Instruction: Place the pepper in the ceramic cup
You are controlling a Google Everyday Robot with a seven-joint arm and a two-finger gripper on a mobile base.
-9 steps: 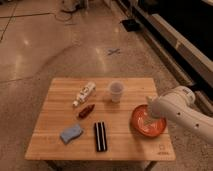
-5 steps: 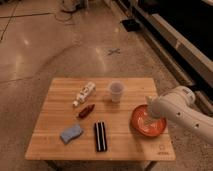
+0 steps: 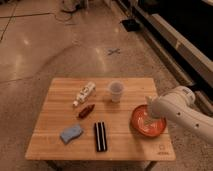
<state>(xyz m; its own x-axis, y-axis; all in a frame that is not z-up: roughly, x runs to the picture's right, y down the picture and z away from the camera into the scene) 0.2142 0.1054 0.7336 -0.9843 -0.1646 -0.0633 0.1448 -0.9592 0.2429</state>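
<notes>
The pepper [image 3: 86, 111], small and dark red-brown, lies on the wooden table [image 3: 55, 135] left of centre, just below the white bottle [image 3: 84, 93]. The ceramic cup [image 3: 116, 91], pale and handleless, stands upright at the table's back centre. My gripper [image 3: 149, 116] hangs at the end of the white arm over the orange bowl [image 3: 148, 122] at the right, well to the right of the pepper and cup.
A blue sponge-like item [image 3: 71, 133] lies at the front left. A black rectangular object [image 3: 100, 136] lies at the front centre. A dark wall base runs along the right side of the room. Polished floor surrounds the table.
</notes>
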